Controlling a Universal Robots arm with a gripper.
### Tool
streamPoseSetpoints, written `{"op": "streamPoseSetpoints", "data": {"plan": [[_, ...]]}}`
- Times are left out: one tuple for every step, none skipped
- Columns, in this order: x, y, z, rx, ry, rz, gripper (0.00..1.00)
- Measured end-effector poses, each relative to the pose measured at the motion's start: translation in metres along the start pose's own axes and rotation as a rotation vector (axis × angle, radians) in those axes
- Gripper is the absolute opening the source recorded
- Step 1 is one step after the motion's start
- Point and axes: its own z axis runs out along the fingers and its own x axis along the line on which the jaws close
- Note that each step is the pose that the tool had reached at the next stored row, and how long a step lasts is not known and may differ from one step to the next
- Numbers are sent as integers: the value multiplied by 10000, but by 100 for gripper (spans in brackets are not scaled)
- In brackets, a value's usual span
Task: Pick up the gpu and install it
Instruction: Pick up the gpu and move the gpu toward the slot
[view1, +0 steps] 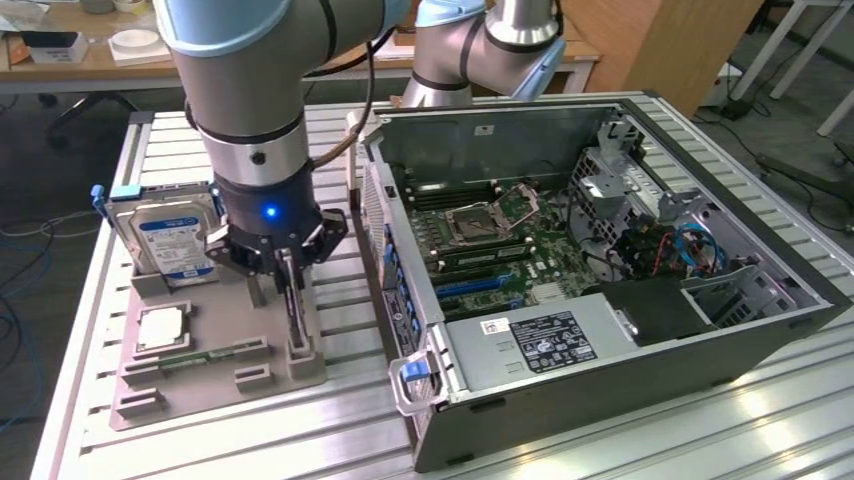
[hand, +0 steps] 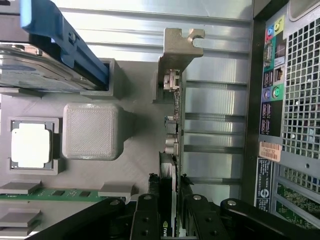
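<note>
gpu (view1: 298, 325) is standing on edge in the holder (view1: 187, 385) slot, which lets me grab it from above. My hand (view1: 286, 280) is clamped on its top edge, with the open case (view1: 747, 330) right beside it.

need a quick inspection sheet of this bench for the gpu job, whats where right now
surface: slatted metal table; grey holder tray on it beside the open computer case
job's things: gpu stands on edge in a tray slot, not lifted; motherboard exposed inside the case
clutter: hard drive, cpu and memory stick, all seated in the tray
grippers: gripper points straight down over the tray, shut on the gpu's upper edge
cables: blue cables inside the case; dark cable along the arm
surroundings: second arm behind the case; wooden desk beyond; floor cables
</note>
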Motion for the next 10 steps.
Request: {"op": "streamPoseSetpoints", "data": {"plan": [[0, 1, -12, -1, -1, 0, 26], [-1, 2, -31, -1, 0, 1, 26], [-1, 4, -65, -2, 0, 1, 26], [-2, 5, -84, -1, 0, 1, 26], [-2, 6, -95, -2, 0, 1, 26], [-2, 6, -106, -2, 0, 0, 26], [-2, 7, -117, -2, -1, 1, 26], [-2, 8, -128, -1, 0, 1, 26], [-3, 8, -140, -1, 0, 1, 26], [-3, 9, -151, -1, 0, 1, 26]]}}
